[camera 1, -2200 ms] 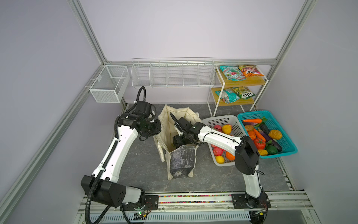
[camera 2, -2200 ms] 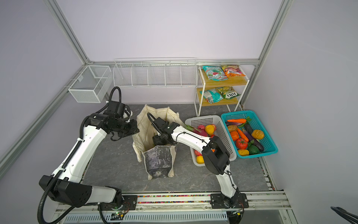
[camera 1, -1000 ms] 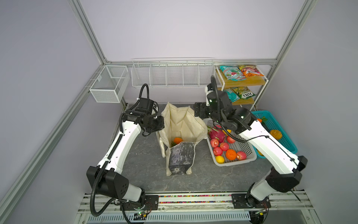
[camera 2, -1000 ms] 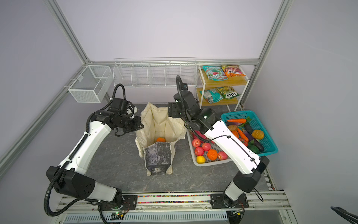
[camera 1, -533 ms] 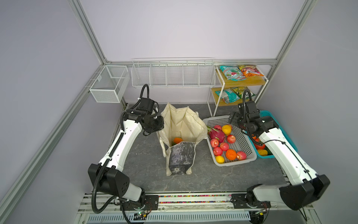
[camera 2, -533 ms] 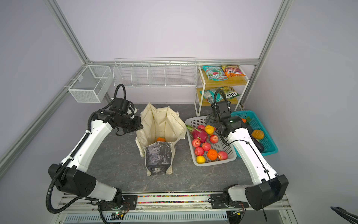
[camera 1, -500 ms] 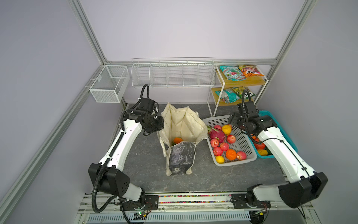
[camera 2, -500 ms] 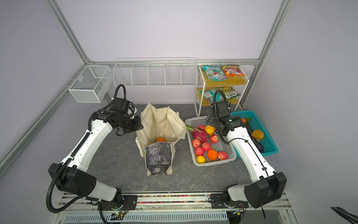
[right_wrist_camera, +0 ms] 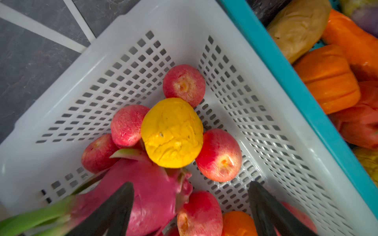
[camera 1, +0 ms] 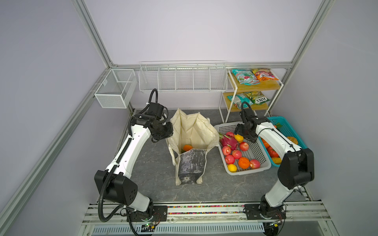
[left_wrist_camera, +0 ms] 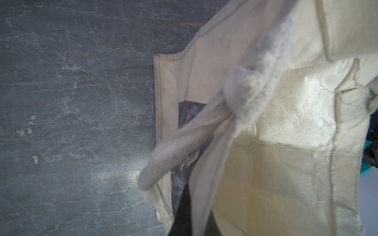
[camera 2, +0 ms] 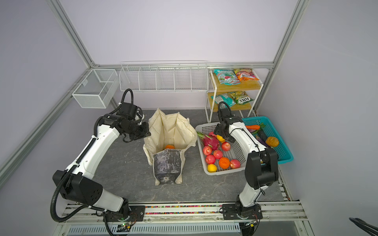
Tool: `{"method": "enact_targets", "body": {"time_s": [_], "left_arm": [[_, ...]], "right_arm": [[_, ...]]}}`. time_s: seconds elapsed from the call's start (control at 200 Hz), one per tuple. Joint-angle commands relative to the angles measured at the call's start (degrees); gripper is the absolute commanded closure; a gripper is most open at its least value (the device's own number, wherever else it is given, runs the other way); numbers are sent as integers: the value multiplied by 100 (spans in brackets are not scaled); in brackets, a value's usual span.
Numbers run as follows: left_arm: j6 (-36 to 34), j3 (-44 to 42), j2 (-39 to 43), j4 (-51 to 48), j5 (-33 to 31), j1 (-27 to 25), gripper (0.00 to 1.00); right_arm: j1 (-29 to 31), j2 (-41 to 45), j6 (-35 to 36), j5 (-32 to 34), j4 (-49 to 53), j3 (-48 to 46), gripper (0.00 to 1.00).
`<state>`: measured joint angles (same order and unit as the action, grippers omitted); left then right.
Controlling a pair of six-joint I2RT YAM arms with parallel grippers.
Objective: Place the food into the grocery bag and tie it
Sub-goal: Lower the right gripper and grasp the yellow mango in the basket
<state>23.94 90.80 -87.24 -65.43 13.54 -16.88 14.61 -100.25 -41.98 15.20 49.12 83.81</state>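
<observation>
Now, hold the grocery bag (camera 1: pixel 192 130) upright at mid-desk, mouth wide, with the left gripper (camera 1: pixel 166 134) pinched tight on its left rim. Over the white basket (camera 1: pixel 249 172) just right of the bag, lower the right gripper (right_wrist_camera: pixel 190 185), fingers spread wide and empty. Centre on the yellow fruit (right_wrist_camera: pixel 171 132) perched on red apples (right_wrist_camera: pixel 218 155) toward the basket's far edge; close gently, clear of the dragon fruit (right_wrist_camera: pixel 155 190), to prevent rolling.
</observation>
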Motion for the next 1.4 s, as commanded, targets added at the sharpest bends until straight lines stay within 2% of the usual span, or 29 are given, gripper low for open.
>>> {"method": "enact_targets", "body": {"time_s": [0.0, 0.345, 0.68, 1.185, 1.395], "left_arm": [[102, -50, 172, 63, -76, -8, 100], [176, -280, 413, 235, -153, -8, 100], [171, -342, 439, 292, -186, -8, 100], [122, -230, 331, 256, -160, -8, 100], [119, -284, 383, 250, -161, -8, 100]], "right_arm": [[-29, -414, -30, 82, 108, 386, 9], [-29, -1313, 296, 452, 454, 1261, 8], [-37, -1643, 329, 422, 458, 1267, 0], [-64, -1651, 446, 409, 168, 1032, 21], [-99, -1563, 489, 158, 114, 962, 37]]}}
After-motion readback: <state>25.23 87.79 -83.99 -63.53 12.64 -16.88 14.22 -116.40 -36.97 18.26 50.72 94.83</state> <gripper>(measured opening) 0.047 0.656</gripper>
